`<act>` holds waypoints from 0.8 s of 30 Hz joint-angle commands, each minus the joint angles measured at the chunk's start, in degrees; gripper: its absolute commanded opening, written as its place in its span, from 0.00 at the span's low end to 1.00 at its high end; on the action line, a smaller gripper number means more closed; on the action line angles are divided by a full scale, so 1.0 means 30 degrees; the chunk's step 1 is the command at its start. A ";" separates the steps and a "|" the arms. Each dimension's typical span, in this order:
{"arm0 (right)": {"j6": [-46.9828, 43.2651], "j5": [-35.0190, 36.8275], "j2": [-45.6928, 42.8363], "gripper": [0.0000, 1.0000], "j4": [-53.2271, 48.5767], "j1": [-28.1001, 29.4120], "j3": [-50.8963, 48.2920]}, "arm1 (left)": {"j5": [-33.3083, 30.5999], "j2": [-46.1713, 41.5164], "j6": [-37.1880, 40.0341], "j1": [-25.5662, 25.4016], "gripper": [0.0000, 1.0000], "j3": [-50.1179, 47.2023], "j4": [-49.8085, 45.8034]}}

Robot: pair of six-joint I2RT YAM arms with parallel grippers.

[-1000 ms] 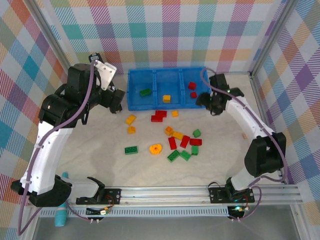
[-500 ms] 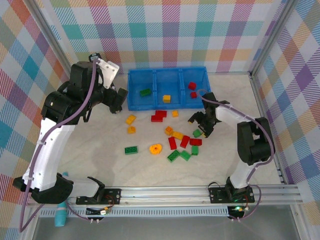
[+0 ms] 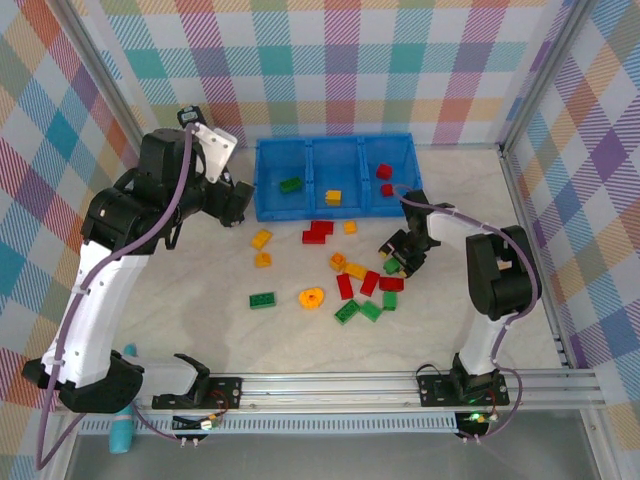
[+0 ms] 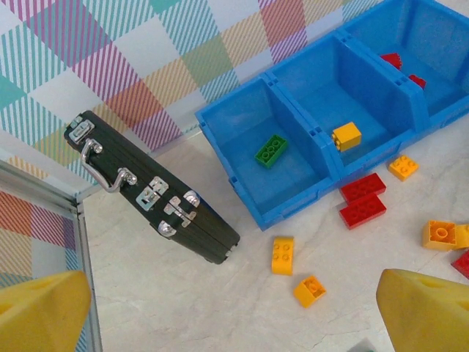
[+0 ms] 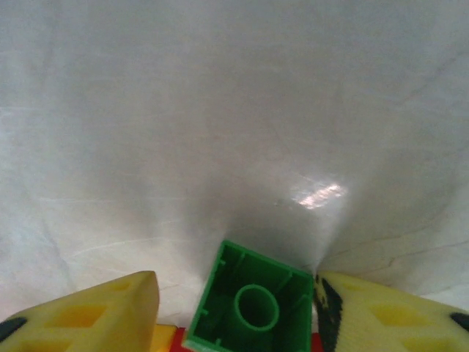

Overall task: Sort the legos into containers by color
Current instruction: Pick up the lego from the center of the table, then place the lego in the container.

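The blue container bin (image 3: 335, 141) stands at the back. Its left compartment holds a green lego (image 3: 291, 184), the middle one a yellow lego (image 3: 333, 197), the right one red legos (image 3: 384, 172). More legos lie loose in front, among them an orange ring (image 3: 312, 297). My right gripper (image 3: 399, 258) is down over a green lego (image 5: 253, 308) that shows its hollow underside. The jaws straddle it: the right finger touches it and a thin gap remains at the left finger (image 5: 110, 315). My left gripper (image 4: 234, 326) hangs wide open and empty left of the bin (image 4: 322, 136).
A black case with metal clasps (image 4: 154, 191) lies left of the bin by the wall. Two yellow bricks (image 4: 282, 254) lie near it. Red, green and yellow bricks crowd together (image 3: 365, 285) just left of my right gripper. Metal rails and plaid walls close in the table.
My right gripper has come from the bin's right compartment down to the table and narrowed around the green lego. The left arm has hardly moved.
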 commanded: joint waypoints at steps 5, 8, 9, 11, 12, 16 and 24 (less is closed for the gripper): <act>-0.0374 -0.0214 0.0964 0.33 0.1276 -0.0078 -0.0481 | -0.0730 -0.0716 0.0066 0.0122 1.00 -0.0402 0.0218; -0.0566 0.0209 0.0444 0.30 0.1148 -0.0339 -0.0190 | -0.0949 -0.0895 0.0118 0.0152 1.00 -0.0399 0.0207; -0.0760 0.0487 0.0043 0.30 0.1096 -0.0540 0.0009 | -0.0980 -0.0980 0.0155 0.0153 1.00 -0.0434 0.0207; -0.1354 0.1014 -0.0643 0.30 0.1092 -0.1046 0.0757 | -0.1102 -0.1168 0.0245 0.0182 1.00 -0.0562 0.0233; -0.1714 0.1385 -0.0844 0.30 0.0765 -0.1380 0.1519 | -0.1204 -0.1285 0.0271 0.0182 1.00 -0.0660 0.0265; -0.2853 0.3163 -0.1459 0.30 0.0322 -0.2208 0.4821 | -0.1780 -0.1863 0.0475 0.0209 1.00 -0.1082 0.0359; -0.5127 0.5492 -0.0841 0.29 0.8587 -0.1104 0.7172 | -0.2746 -0.2772 0.0978 0.0240 1.00 -0.2556 0.1411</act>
